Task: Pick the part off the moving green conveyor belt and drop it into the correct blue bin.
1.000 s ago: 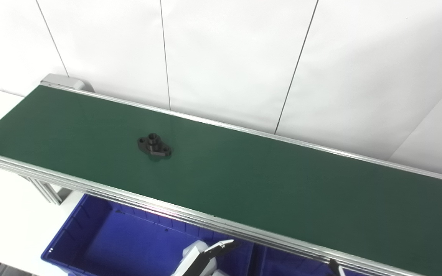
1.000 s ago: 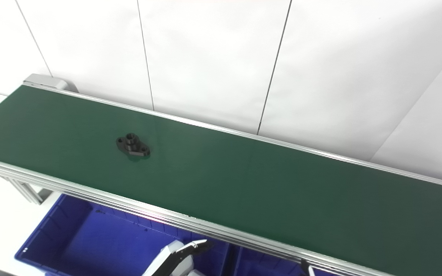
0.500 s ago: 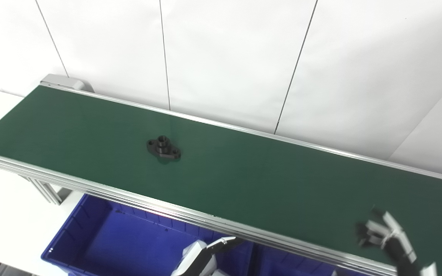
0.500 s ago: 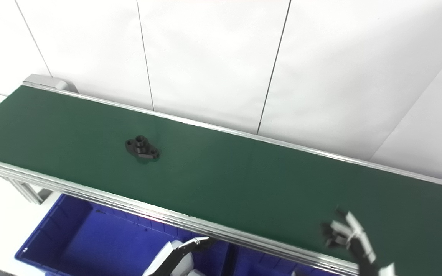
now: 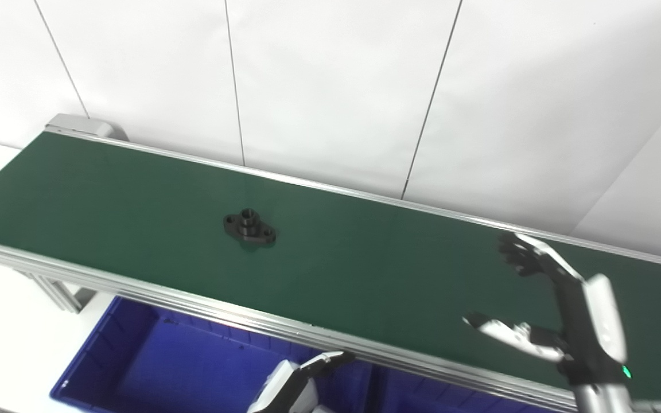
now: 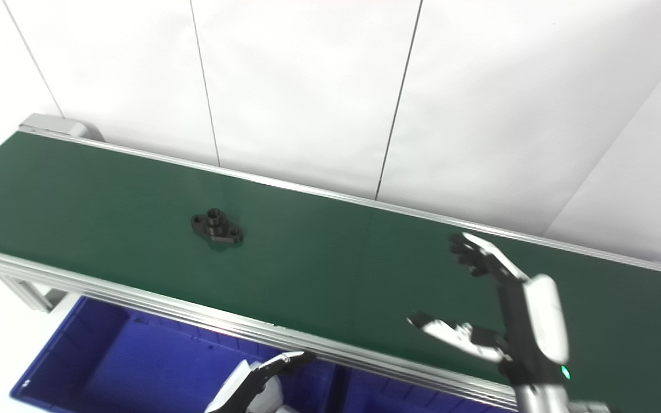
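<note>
A black flanged part (image 5: pixel 249 228) with a raised hub and two bolt holes lies on the green conveyor belt (image 5: pixel 365 269), left of centre; it also shows in the right eye view (image 6: pixel 217 228). My right hand (image 5: pixel 554 312) is open, fingers and thumb spread, raised over the belt's right part, far to the right of the part; it also shows in the right eye view (image 6: pixel 500 310). My left hand (image 5: pixel 296 387) is low at the bottom edge, below the belt's near rail over the bin, mostly cut off.
A blue bin (image 5: pixel 135 350) sits below the belt's near rail at the left. A second blue bin (image 5: pixel 422 396) adjoins it to the right. White wall panels stand behind the belt. The belt's aluminium rail (image 5: pixel 193 301) runs along the front.
My right hand has risen from the bottom edge and moved up over the belt's right part, opening wide. The part has travelled a little to the right. The camera has shifted slightly.
</note>
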`<move>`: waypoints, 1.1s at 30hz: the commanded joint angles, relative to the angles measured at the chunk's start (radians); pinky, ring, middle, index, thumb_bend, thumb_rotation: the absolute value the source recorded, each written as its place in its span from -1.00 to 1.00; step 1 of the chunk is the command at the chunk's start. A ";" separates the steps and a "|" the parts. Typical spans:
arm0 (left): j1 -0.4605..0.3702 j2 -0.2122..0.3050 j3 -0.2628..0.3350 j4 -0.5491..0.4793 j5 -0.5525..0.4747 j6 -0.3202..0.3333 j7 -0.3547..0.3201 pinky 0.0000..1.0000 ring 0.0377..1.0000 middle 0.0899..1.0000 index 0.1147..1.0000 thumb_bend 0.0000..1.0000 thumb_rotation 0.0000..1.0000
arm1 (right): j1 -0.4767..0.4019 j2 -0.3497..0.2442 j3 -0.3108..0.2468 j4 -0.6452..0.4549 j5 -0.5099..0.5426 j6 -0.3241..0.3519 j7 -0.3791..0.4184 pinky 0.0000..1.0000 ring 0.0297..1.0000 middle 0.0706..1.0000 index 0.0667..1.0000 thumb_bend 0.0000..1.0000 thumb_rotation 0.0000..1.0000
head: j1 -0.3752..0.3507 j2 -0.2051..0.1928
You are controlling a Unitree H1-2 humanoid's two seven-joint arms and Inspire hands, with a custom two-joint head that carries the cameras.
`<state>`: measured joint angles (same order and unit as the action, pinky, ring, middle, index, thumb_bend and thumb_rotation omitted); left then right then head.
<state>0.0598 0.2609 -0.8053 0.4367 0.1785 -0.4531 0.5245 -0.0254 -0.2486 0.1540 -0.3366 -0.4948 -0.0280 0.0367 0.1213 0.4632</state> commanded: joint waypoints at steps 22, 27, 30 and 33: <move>-0.010 0.006 0.012 -0.027 -0.011 -0.017 0.012 0.57 0.64 0.62 0.56 0.78 0.26 | -0.365 0.103 0.161 0.147 -0.275 0.309 0.229 0.46 0.65 0.70 0.72 0.67 -0.68 | -0.013 0.016; 0.008 0.017 0.004 -0.049 -0.002 -0.017 0.041 0.56 0.63 0.61 0.55 0.76 0.28 | -0.412 0.123 0.190 0.192 -0.303 0.336 0.243 0.50 0.69 0.71 0.73 0.67 -0.58 | -0.010 0.015; 0.025 0.026 0.004 -0.078 -0.008 -0.017 0.042 0.50 0.56 0.56 0.52 0.76 0.25 | -0.438 0.136 0.203 0.235 -0.306 0.332 0.242 0.54 0.65 0.68 0.72 0.67 -0.53 | -0.008 0.014; 0.043 0.026 0.017 -0.097 -0.039 -0.017 0.017 0.49 0.55 0.55 0.51 0.76 0.20 | -0.461 0.139 0.219 0.276 -0.313 0.318 0.237 0.53 0.63 0.65 0.72 0.66 -0.50 | -0.004 0.008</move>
<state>0.0965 0.2784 -0.7960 0.3646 0.1505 -0.4532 0.5443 -0.4405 -0.1151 0.3710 -0.0511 -0.7980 0.2957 0.2900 0.1150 0.4725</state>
